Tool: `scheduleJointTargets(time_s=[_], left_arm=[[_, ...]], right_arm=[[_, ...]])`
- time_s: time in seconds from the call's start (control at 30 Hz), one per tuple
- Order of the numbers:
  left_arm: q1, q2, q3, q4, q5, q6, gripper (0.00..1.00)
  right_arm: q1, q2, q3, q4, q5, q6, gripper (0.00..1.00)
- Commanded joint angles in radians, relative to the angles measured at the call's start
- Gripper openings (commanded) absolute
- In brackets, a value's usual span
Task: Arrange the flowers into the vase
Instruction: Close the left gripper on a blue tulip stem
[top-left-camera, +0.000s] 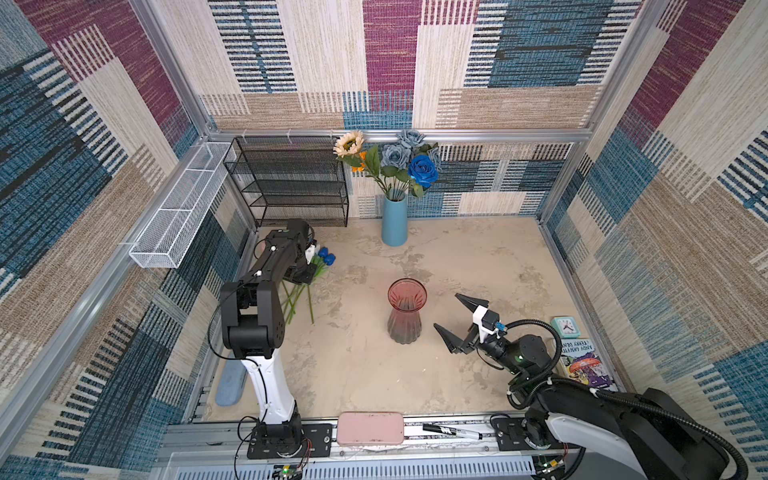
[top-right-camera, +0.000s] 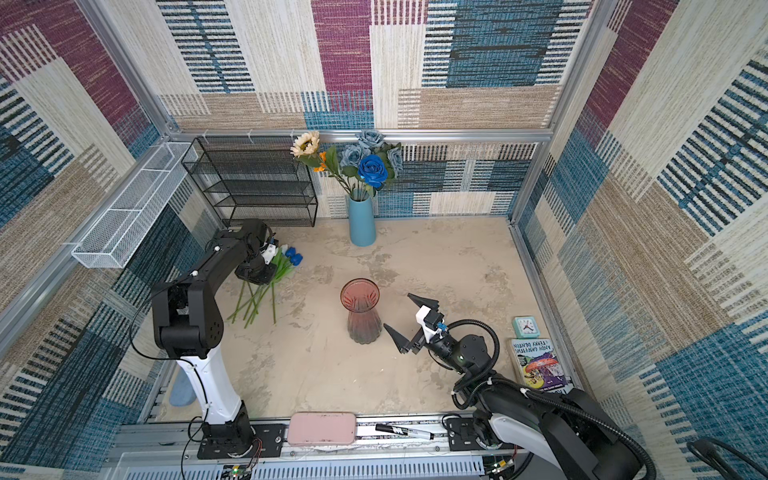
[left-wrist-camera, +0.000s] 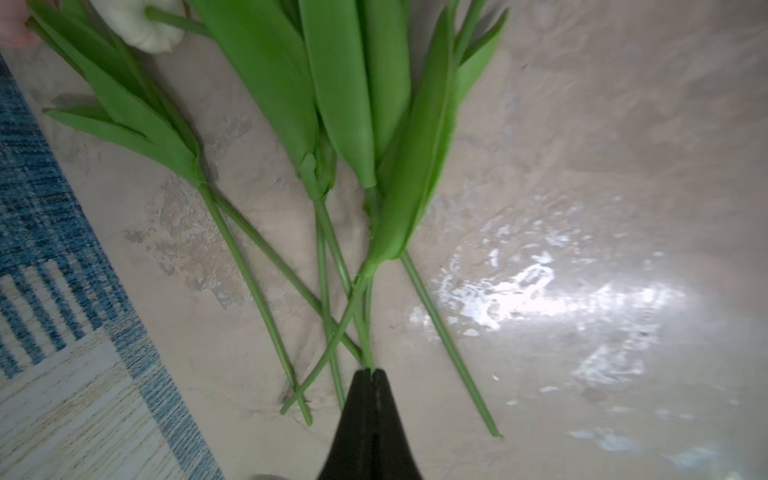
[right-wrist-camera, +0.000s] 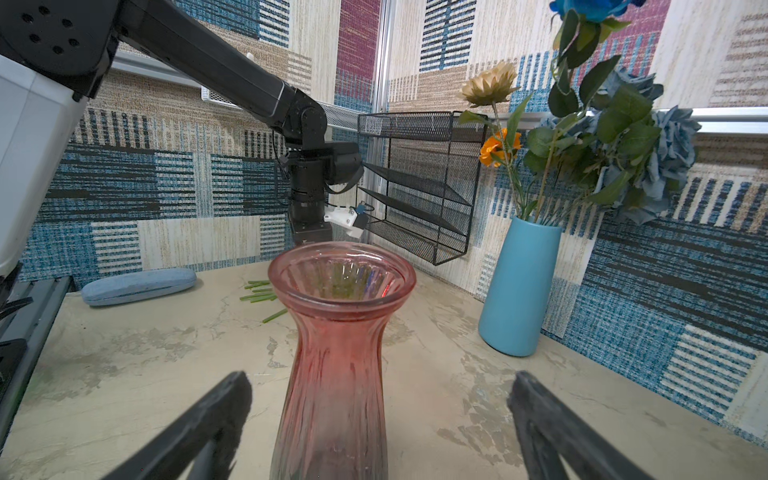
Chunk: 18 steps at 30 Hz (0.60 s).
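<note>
Bright, even overhead light, soft shadows. Left wrist view: white glare on glossy beige marbled tabletop (left-wrist-camera: 519, 299); thin green tulip stem (left-wrist-camera: 368, 332) and broad green tulip leaves (left-wrist-camera: 345, 104) smeared. Both top views: fisheye splay of patchwork carpet walls (top-left-camera: 62, 166). Right wrist view: right gripper (right-wrist-camera: 380, 376) fingertips (right-wrist-camera: 232, 386) soft.

Left arm (top-left-camera: 249, 320): black joints, white lower link (top-left-camera: 266, 386), black cable (top-left-camera: 212, 328). Right arm (top-left-camera: 528, 353): same, corrugated black hose (top-left-camera: 540, 326), green light (top-left-camera: 518, 357). Fingers (top-left-camera: 471, 301) black, pointed; white wrist mounts (top-left-camera: 482, 316).

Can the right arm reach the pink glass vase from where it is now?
Probably yes. The right gripper is open and points at the pink vase, which stands upright just ahead of its fingers; nothing lies between them.
</note>
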Motion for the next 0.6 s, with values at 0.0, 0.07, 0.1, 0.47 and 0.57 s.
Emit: scheduleJointTargets(time_s=[0.0, 0.07, 0.1, 0.47, 0.57], left_arm=[[-0.013, -0.017, -0.020, -0.001, 0.051, -0.061, 0.05], [-0.017, 0.000, -0.026, -0.002, 0.003, -0.061, 0.20], [-0.015, 0.012, -0.027, -0.012, -0.018, -0.058, 0.21], [0.027, 0.066, -0.062, 0.024, -0.056, -0.027, 0.62], [0.032, 0.084, -0.070, 0.041, -0.054, -0.018, 0.61]], right_arm=[[0.002, -0.006, 0.005, 0.044, 0.015, 0.010, 1.00], [0.002, -0.016, 0.003, 0.042, 0.013, 0.013, 1.00], [0.002, -0.021, 0.001, 0.042, 0.011, 0.014, 1.00], [0.002, -0.029, -0.008, 0.050, 0.029, 0.013, 1.00], [0.001, -0.024, -0.007, 0.050, 0.030, 0.013, 1.00]])
